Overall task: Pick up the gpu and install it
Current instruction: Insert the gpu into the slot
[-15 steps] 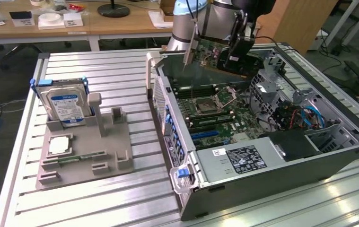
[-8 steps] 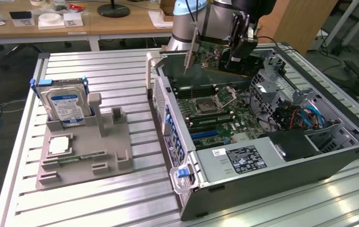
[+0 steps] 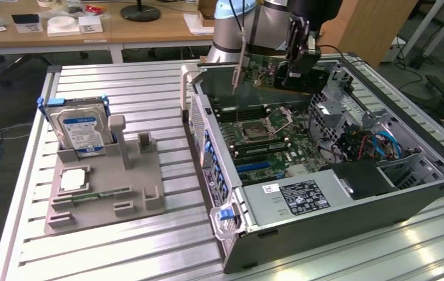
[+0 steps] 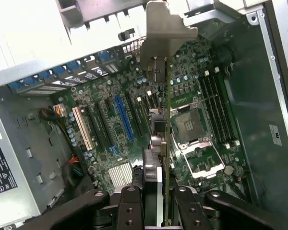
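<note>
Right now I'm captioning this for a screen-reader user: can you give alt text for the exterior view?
The gripper holds the gpu over the motherboard of an open computer case. On the exterior view's left, a hard drive stands upright in a grey holder.

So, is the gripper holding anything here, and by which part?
Yes: the gripper holds the gpu by the end away from its metal bracket, above the open case.

From my console I see the gpu [image 3: 268,73] as a glossy green board with a dull bare-metal bracket, the gripper [image 4: 156,194] in matt black, the computer case [image 3: 409,199] in smooth grey sheet metal, the table [image 3: 128,252] in ribbed satin aluminium and the holder [image 3: 140,193] in matt grey plastic.
</note>
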`<state>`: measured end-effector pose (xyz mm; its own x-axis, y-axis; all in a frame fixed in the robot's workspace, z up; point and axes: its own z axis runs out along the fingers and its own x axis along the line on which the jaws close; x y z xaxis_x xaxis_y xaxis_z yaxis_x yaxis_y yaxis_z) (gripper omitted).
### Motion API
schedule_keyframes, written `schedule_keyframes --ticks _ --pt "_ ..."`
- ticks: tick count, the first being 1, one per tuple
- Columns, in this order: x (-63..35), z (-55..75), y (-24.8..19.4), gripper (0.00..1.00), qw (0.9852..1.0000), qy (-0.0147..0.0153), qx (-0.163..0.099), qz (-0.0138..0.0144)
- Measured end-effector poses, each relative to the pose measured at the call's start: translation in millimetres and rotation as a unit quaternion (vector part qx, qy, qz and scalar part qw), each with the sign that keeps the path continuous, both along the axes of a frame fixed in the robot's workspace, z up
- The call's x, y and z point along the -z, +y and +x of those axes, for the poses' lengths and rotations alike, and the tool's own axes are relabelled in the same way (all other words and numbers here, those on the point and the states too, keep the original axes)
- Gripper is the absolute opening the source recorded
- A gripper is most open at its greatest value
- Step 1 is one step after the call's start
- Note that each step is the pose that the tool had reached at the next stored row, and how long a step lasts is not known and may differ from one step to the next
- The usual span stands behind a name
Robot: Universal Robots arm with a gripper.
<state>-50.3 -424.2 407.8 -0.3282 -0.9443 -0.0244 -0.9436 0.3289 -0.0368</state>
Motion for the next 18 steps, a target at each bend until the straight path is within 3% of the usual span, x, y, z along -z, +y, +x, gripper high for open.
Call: schedule_keyframes --ticks 5,7,10,11,14,18 --pt "2.0 0.0 0.0 0.28 0.9991 -0.0034 -0.041 0.0" --pt "2.8 0.1 0.0 0.28 0.9989 -0.0059 -0.046 0.0009" --pt "3.3 0.3 0.0 0.28 0.9988 -0.008 -0.047 0.0108" --pt "3.8 0.2 0.1 0.28 0.9988 -0.0088 -0.048 0.0127" --pt "5.0 0.3 0.0 0.28 0.9976 -0.0102 -0.068 0.0133" --pt "6.6 0.4 0.0 0.28 0.9949 -0.0137 -0.099 0.0134"
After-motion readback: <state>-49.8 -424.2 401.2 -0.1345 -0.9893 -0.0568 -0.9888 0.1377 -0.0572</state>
